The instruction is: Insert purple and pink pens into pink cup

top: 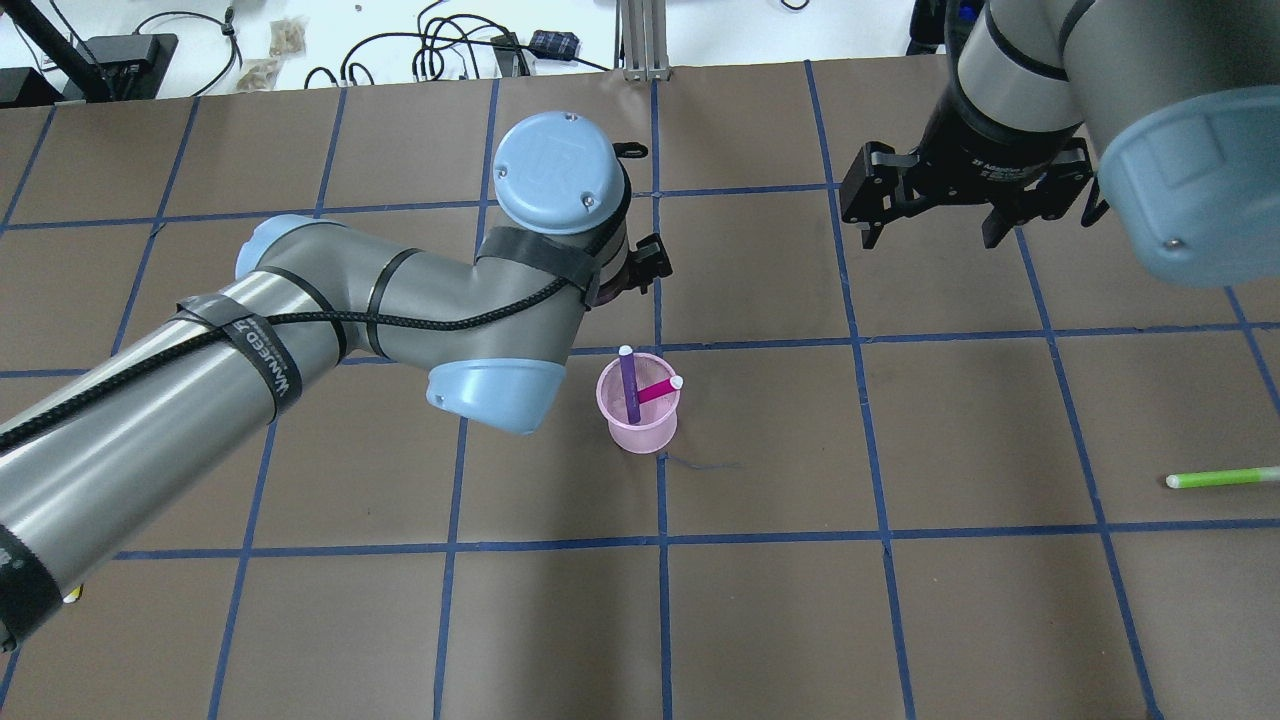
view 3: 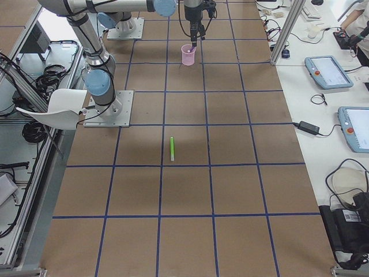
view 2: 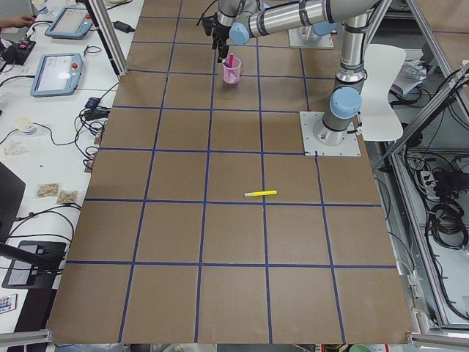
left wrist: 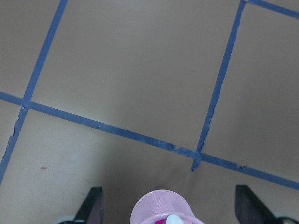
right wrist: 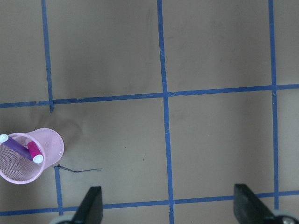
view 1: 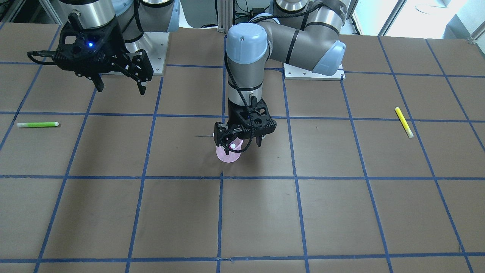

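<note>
The pink mesh cup [top: 640,420] stands upright near the table's middle. The purple pen [top: 629,385] and the pink pen [top: 658,391] both stand in it, leaning on the rim. My left gripper [view 1: 242,148] hangs just above the cup, open and empty. The left wrist view shows its fingers [left wrist: 91,205] wide apart with the cup's rim [left wrist: 154,205] between them. My right gripper [top: 930,240] is open and empty, high above the table and far from the cup. The right wrist view shows the cup [right wrist: 46,144] with both pens at lower left.
A green pen [view 1: 38,124] lies on the table on my right side. A yellow pen [view 1: 404,122] lies on my left side. A thin black thread [top: 700,463] lies beside the cup. The brown table [top: 900,600] carries a blue tape grid.
</note>
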Controlling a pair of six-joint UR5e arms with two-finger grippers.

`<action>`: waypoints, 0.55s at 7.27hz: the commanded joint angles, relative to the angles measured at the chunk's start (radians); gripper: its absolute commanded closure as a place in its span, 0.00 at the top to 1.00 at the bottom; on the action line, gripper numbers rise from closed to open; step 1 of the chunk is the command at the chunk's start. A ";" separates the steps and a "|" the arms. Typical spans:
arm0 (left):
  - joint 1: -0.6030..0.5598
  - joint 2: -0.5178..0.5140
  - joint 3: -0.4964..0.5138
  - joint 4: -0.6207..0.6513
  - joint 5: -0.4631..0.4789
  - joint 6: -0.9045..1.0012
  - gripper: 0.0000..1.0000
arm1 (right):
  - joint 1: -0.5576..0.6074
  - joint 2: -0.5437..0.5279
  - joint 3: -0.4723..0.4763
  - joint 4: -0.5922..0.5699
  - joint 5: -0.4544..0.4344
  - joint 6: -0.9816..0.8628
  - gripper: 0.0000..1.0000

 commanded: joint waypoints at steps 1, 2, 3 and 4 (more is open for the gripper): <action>0.125 0.021 0.155 -0.250 -0.031 0.135 1.00 | 0.000 0.000 0.000 0.000 0.000 0.000 1.00; 0.163 0.036 0.200 -0.310 -0.036 0.234 1.00 | 0.000 0.000 0.000 0.000 -0.001 0.000 1.00; 0.212 0.058 0.212 -0.365 -0.083 0.321 1.00 | 0.000 0.000 0.002 0.002 -0.001 0.000 1.00; 0.258 0.085 0.211 -0.400 -0.141 0.500 1.00 | 0.000 0.000 0.002 0.002 -0.001 0.000 1.00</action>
